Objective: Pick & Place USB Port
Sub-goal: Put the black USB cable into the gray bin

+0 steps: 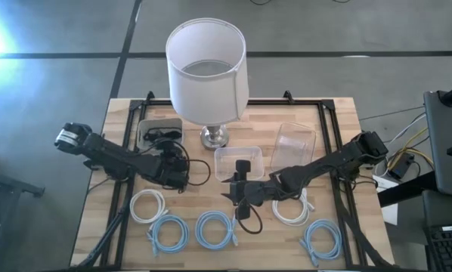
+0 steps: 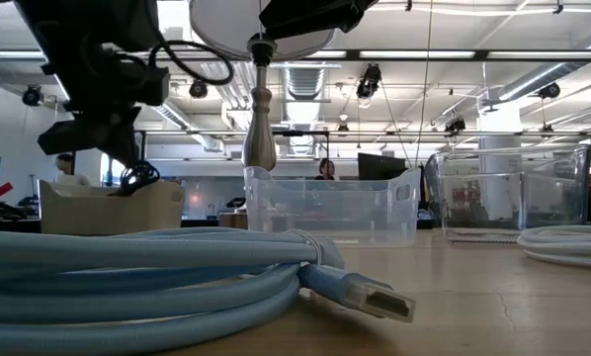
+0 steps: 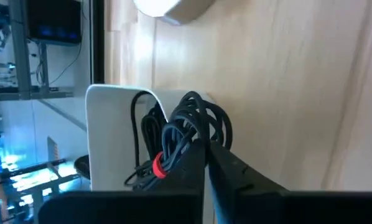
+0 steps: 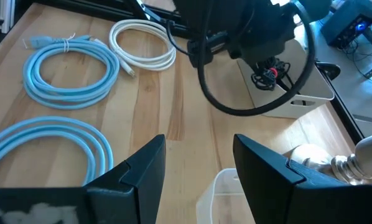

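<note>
A black coiled cord bundle with a red tie (image 3: 173,152) sits over the white tray (image 3: 111,137) at the table's far left, next to the lamp. My left gripper (image 1: 171,156) stands above that tray (image 1: 147,130), shut on the bundle. In the low view the cord (image 2: 137,176) pokes above the tray's rim (image 2: 108,210) under the gripper (image 2: 103,138). My right gripper (image 4: 198,171) hovers open over the near edge of a clear bin (image 1: 237,156) at the table's middle, touching nothing. That bin is empty. My left gripper pinches the black bundle near its red-tied part (image 3: 186,158) between its two fingers (image 3: 232,168), coming from above and pointing down. The loops hang below the fingers into the white tray. Whether they rest on the tray floor cannot be told.
A tall lamp with a white shade (image 1: 205,68) and chrome base (image 1: 215,136) stands at the far middle. A second clear bin (image 1: 295,140) lies right of the first. White (image 1: 148,204) and several blue coiled cables (image 1: 215,229) lie along the near edge.
</note>
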`<state>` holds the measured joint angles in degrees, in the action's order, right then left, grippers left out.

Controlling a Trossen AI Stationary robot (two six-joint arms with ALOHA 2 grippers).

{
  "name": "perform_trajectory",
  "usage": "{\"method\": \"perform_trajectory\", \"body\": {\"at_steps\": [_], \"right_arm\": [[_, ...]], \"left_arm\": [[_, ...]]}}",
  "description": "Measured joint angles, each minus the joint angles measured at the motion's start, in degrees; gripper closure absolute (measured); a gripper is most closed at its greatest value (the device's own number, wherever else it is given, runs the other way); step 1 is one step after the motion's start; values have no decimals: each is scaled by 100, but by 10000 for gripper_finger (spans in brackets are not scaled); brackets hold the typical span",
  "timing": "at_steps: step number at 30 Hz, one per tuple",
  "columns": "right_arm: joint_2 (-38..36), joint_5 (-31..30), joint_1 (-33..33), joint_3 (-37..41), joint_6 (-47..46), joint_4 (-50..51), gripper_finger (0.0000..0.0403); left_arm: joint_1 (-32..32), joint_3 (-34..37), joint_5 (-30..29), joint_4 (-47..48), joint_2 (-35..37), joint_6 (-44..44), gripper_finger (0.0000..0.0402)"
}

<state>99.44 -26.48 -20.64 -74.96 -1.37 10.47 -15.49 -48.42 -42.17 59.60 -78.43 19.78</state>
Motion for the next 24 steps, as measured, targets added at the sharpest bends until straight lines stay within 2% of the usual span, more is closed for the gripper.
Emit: {"method": "perform_trajectory", "body": {"at_steps": [6,10,13,18,24], "right_arm": [[0,-2,0,0,-11,-1,218],[0,0,0,0,-11,0,218],[0,0,0,0,-13,1,218],[0,0,-2,0,-13,0,218],[0,0,0,0,-13,-1,218]], "left_arm": [[-2,-611,21,1018,0,549,396],[0,-1036,-5,1883,4,1277,396],[7,-1205,-251,2331,4,1846,397],[238,-1218,-442,2774,-3,2488,399],[809,-925,-670,2803,-65,2676,399]]}}
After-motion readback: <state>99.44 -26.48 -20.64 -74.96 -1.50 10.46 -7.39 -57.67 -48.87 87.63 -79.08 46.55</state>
